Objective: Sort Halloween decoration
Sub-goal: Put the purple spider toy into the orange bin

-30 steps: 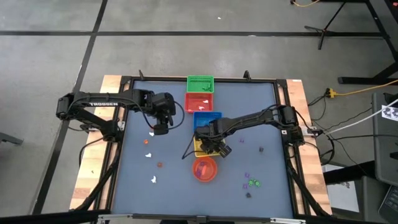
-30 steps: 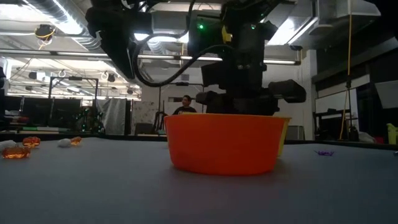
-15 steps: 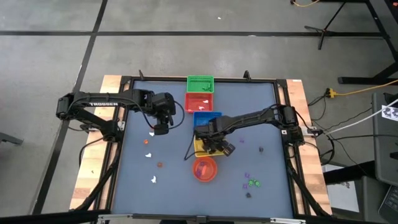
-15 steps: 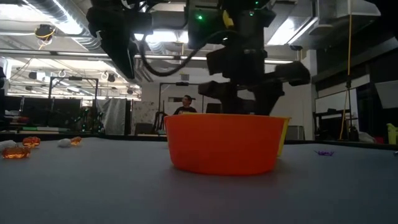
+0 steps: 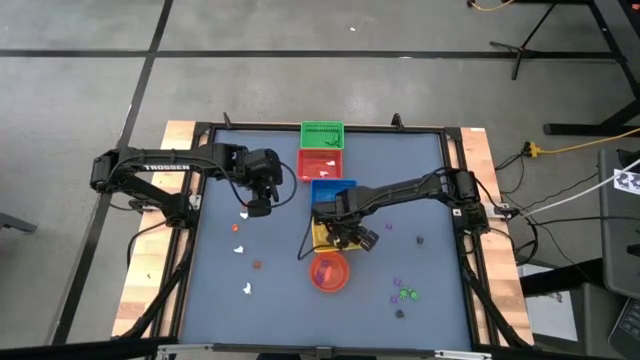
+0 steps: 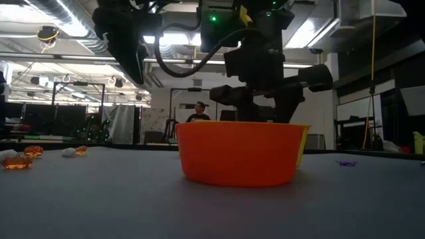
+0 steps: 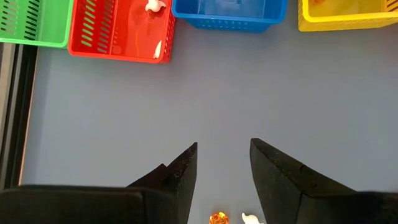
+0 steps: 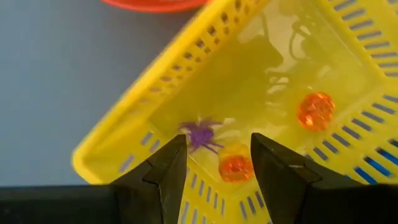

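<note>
Honestly, my main worry right now is the right gripper (image 8: 212,163) hanging low over the yellow basket (image 8: 155,134): its fingers are spread with nothing between them, and if I bring it down carelessly a finger could catch the basket wall and shove or tip the whole thing, since it sits right beside the round orange bowl (image 5: 329,272). That basket also looks mixed: I see 2 orange beads (image 8: 316,110) and 1 purple spider (image 8: 200,134) together in it, so a sloppy grab at the spider could drag a bead along. The left gripper (image 7: 224,163) hovers over bare table (image 5: 420,180) on the left side, also partly open and holding nothing, with an orange trinket (image 7: 217,218) and a white one (image 7: 250,218) lying just under it; nudging those with a fingertip would scatter them. As for the rest of the row, the red basket (image 7: 118,53) has 2 white pieces (image 7: 154,6), the blue basket (image 7: 229,17) looks empty from what I can see, and the green basket (image 5: 322,134) holds something small and green, I think. More decorations are loose on the table: white and orange ones (image 5: 238,247) on the left, purple, green and dark ones (image 5: 405,293) on the right.
</note>
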Controlling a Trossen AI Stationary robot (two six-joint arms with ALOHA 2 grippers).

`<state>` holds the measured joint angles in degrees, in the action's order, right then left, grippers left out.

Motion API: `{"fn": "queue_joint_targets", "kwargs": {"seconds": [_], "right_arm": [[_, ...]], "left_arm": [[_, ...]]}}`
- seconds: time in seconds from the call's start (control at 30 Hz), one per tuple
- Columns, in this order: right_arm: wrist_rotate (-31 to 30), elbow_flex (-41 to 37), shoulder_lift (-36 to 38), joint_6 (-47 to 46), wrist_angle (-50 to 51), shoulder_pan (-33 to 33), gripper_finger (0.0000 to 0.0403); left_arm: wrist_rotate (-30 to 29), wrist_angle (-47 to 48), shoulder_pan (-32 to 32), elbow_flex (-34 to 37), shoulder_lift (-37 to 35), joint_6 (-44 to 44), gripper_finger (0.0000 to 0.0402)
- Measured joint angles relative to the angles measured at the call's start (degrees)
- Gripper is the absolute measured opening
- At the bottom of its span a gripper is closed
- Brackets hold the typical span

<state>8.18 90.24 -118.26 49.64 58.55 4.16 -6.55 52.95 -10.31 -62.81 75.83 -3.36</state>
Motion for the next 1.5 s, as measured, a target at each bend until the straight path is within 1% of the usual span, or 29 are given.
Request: {"fn": "queue_joint_targets", "kwargs": {"seconds": [0.13,0.33,0.53,0.87,1.03,1.2,1.5], "right_arm": [[2.9,0.0,0.0,0.2,0.0,0.0,0.0177],[3.0,0.0,0.0,1.9,-0.1,0.9,0.0177],[1.4,0.0,0.0,3.4,-0.1,1.5,0.0177],[1.3,0.0,0.0,3.6,-0.1,1.5,0.0177],[1.3,-2.3,0.0,3.6,-2.0,1.5,0.0177],[-1.7,-4.3,-0.1,4.5,-2.2,1.5,0.0177],[-3.7,-6.3,0.0,4.8,-5.8,1.5,0.0177]], "left_arm": [[0.0,0.0,0.0,0.0,0.0,0.0,0.0132],[0.0,0.0,0.0,0.0,0.0,0.0,0.0132],[0.0,0.0,0.0,0.0,0.0,0.0,0.0132],[0.0,0.0,0.0,0.0,0.0,0.0,0.0132],[0.0,0.0,0.0,0.0,0.0,0.0,0.0132],[0.0,0.0,0.0,0.0,0.0,0.0,0.0132],[0.0,0.0,0.0,0.0,0.0,0.0,0.0132]]}}
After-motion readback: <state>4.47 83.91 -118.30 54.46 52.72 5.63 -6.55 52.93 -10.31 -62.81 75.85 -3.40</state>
